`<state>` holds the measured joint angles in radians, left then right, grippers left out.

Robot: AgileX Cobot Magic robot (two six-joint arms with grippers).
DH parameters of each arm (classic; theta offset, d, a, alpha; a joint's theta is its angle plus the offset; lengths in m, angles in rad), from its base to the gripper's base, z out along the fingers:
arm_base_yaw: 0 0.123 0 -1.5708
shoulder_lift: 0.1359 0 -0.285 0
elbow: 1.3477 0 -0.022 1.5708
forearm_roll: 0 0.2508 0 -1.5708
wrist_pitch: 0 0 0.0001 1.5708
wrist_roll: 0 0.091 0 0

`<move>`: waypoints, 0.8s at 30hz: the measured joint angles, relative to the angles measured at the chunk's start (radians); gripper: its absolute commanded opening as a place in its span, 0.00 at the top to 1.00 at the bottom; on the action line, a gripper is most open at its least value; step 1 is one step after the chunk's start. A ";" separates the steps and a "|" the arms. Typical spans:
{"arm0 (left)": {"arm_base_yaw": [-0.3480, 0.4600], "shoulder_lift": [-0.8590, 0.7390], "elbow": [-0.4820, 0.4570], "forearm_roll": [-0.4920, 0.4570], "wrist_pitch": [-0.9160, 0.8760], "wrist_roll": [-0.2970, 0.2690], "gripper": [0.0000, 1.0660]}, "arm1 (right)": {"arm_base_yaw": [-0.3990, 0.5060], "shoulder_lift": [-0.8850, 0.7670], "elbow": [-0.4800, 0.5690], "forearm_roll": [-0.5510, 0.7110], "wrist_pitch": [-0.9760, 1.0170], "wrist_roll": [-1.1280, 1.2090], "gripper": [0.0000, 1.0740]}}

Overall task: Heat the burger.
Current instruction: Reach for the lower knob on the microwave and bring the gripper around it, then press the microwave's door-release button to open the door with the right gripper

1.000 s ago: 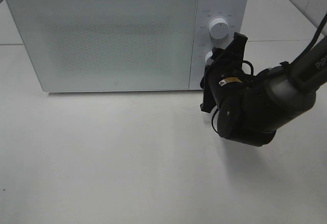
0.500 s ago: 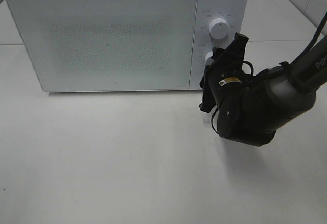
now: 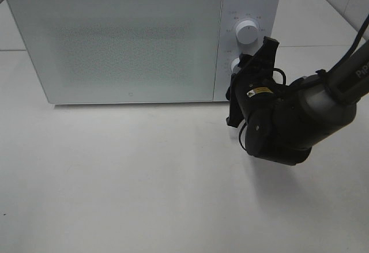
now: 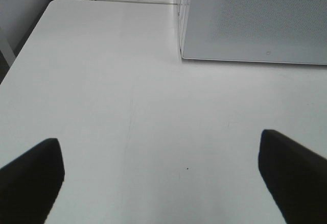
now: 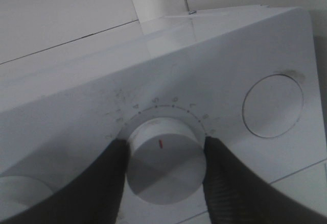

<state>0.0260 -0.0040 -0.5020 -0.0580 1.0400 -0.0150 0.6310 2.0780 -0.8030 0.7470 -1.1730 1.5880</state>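
Nothing has shifted: the black right gripper [image 5: 166, 147] stays clamped on the white microwave oven's [image 3: 132, 45] round white lower dial [image 5: 163, 173], the left gripper [image 4: 158, 137] gapes wide above the white table [image 4: 127, 106], and the dark arm [image 3: 340, 86] reads "Pip".

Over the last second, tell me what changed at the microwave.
Nothing visibly changed. The right gripper stays clamped on the lower knob of the microwave, and the knob shows no turn from the high camera. The door is still shut, and the left gripper still hangs open above the table.
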 measured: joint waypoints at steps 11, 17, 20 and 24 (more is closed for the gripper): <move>0.000 0.000 0.000 0.000 0.000 0.000 0.08 | -0.006 -0.050 0.056 -0.109 0.016 -0.105 0.25; 0.000 0.000 0.000 0.000 0.000 0.000 0.08 | -0.006 -0.084 0.137 -0.188 0.057 -0.123 0.30; 0.000 0.000 0.000 0.000 0.000 0.000 0.08 | -0.006 -0.111 0.184 -0.215 0.061 -0.139 0.30; 0.000 0.000 0.000 0.000 0.000 0.000 0.08 | -0.006 -0.152 0.245 -0.258 0.075 -0.177 0.30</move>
<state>0.0260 -0.0040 -0.5020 -0.0580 1.0400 -0.0150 0.6250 1.9260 -0.5580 0.4890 -1.0980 1.4110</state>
